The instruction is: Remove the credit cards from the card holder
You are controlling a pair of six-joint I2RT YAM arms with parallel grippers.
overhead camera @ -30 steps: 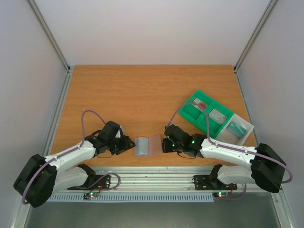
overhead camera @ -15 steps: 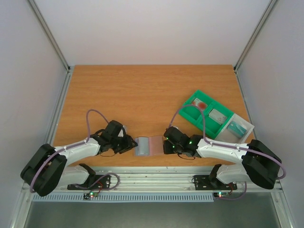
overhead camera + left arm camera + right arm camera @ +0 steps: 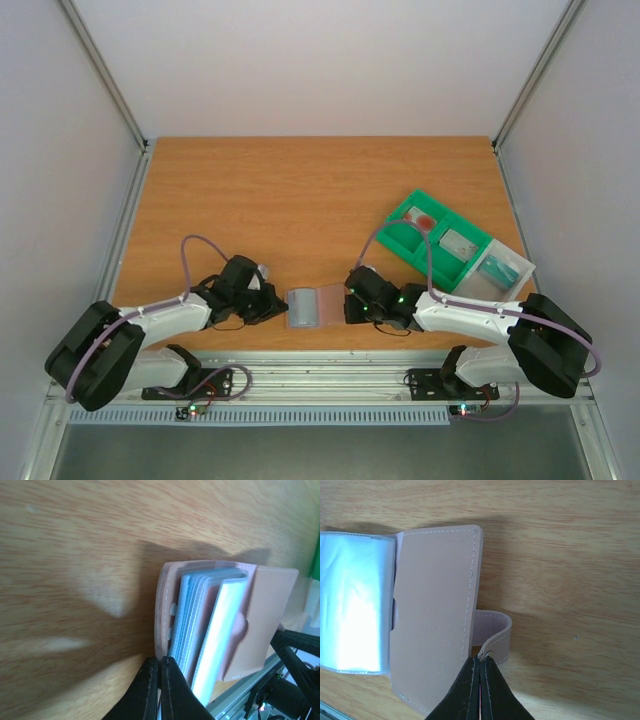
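1. The card holder (image 3: 312,305) lies open and flat on the worktop (image 3: 300,190) at 6 o'clock, close to the near edge and between the two arms.
2. From above, its 9 o'clock panel looks blue-grey and its 3 o'clock panel pale pink. The wrist views show a pink cover with a stack of clear, bluish sleeves (image 3: 200,625) inside. I cannot tell whether the sleeves hold cards.
3. The left gripper (image 3: 283,306) sits at 9 o'clock of the holder. In its wrist view its fingers are clenched together, nipping the edge of the pink cover.
4. The right gripper (image 3: 346,306) sits at 3 o'clock of the holder. It is clenched on the end of the small pink strap (image 3: 492,632), which loops out from the cover's edge.
5. A green tray (image 3: 400,235) stands at 3 o'clock on the worktop, well apart from the holder, with a paler end section at its 4 o'clock end.
6. Credit cards (image 3: 425,218) lie in separate compartments of the tray: one with a red mark, one pale grey, one teal.
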